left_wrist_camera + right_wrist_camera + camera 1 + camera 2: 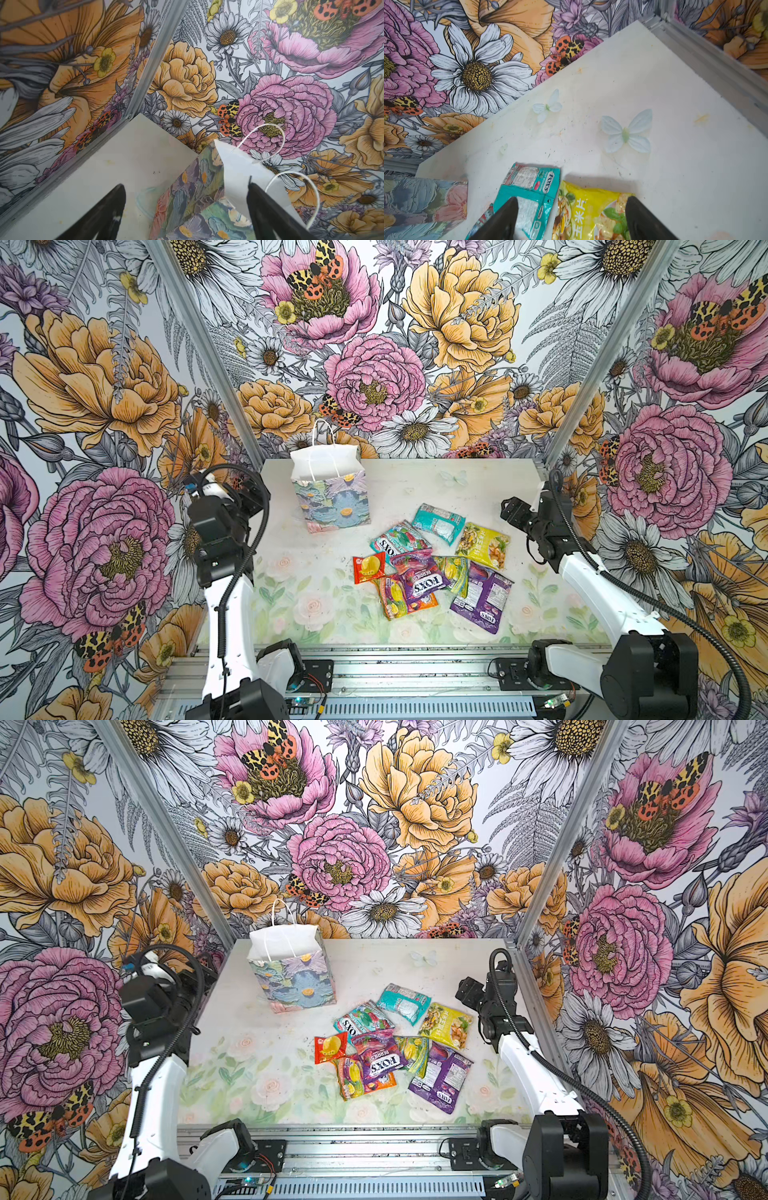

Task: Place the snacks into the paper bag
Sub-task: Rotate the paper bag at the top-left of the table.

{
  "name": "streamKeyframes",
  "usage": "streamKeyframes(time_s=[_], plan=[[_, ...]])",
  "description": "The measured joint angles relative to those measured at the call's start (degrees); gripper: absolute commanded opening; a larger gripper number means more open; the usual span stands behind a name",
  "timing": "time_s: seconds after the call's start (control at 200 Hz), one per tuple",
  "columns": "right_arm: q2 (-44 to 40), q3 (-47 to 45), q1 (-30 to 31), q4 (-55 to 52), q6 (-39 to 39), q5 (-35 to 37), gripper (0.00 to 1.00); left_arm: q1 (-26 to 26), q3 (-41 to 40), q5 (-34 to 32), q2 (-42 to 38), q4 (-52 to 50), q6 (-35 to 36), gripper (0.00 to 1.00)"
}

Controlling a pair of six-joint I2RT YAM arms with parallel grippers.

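The paper bag (328, 493) stands upright left of centre in both top views, on the tabletop (415, 489), with the snacks (419, 576) heaped to its lower right. Only the left wrist view shows the left claw (186, 182) spread wide at the bag's corner (nothing gripped). The right wrist view shows the right claw (572, 197) wide above the teal packet (533, 199) and the yellow packet (591, 207).

Snacks (419, 574): eight – two teal, two purple, one yellow, one red, one green, one orange; paper bag (332, 497): one
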Motion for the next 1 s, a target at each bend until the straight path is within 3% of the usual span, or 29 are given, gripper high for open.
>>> streamKeyframes(time_s=[0.155, 0.29, 0.565, 0.861, 0.996], plan=[[2.2, 0.4, 1.8, -3.9, 1.0, -1.4, 0.8, 0.7, 18.1, 11.5, 11.5, -11.1, 1.5, 0.79], [4.2, 1.4, 2.9, -6.4, 1.2, -2.1, 0.79, -0.9, 28.3, 14.6, 21.1, -21.8, 4.0, 0.78], [5.4, 3.0, 5.0, -9.2, 1.2, -2.7, 0.78, -13.9, 42.3, 8.8, 34.2, -41.3, 12.3, 0.78], [5.5, 3.0, 7.2, -10.3, 1.2, -3.0, 0.78, -15.4, 49.7, 1.1, 41.2, -50.5, 16.0, 0.75], [6.4, 3.8, 7.9, -10.4, 1.4, -3.0, 0.77, -17.4, 52.0, -0.7, 43.5, -52.9, 17.6, 0.65]])
